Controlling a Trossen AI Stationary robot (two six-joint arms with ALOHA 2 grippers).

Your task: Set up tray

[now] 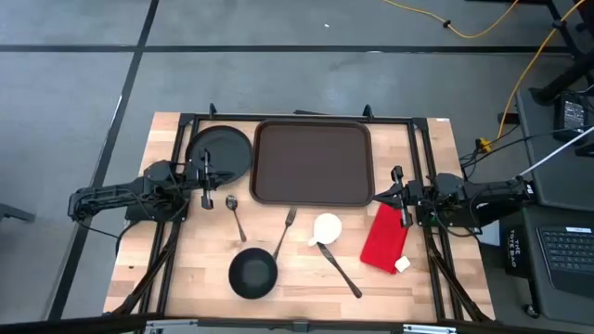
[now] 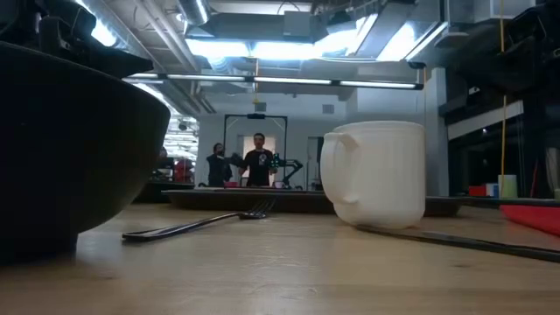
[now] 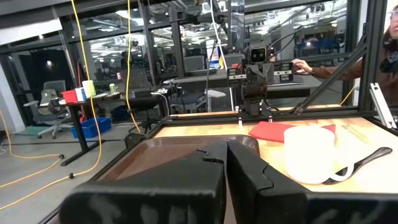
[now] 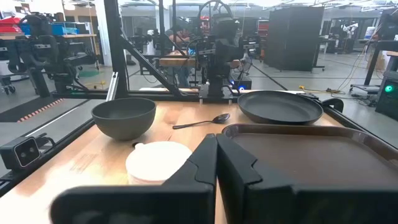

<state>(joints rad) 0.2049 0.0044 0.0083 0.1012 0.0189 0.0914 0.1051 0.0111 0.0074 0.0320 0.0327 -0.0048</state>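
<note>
High view: tray [image 1: 313,163] at far middle of table [image 1: 186,269], bare. My left gripper [image 1: 206,175] beside plate [image 1: 219,150], jaws clenched. My right gripper [image 1: 399,193] by tray's right near corner, jaws clenched. Cup [image 1: 326,227], fork [image 1: 285,232] near side.

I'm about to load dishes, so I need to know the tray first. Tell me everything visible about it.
The tray is a large dark brown rectangle with rounded corners and a raised rim, seemingly plastic. It lies flat at the table's far middle with nothing on it. The round black plate sits right beside its left edge; whether they touch is unclear. The fork and white mug lie apart, on the table's near side. Neither the left gripper nor the right gripper touches it.
</note>
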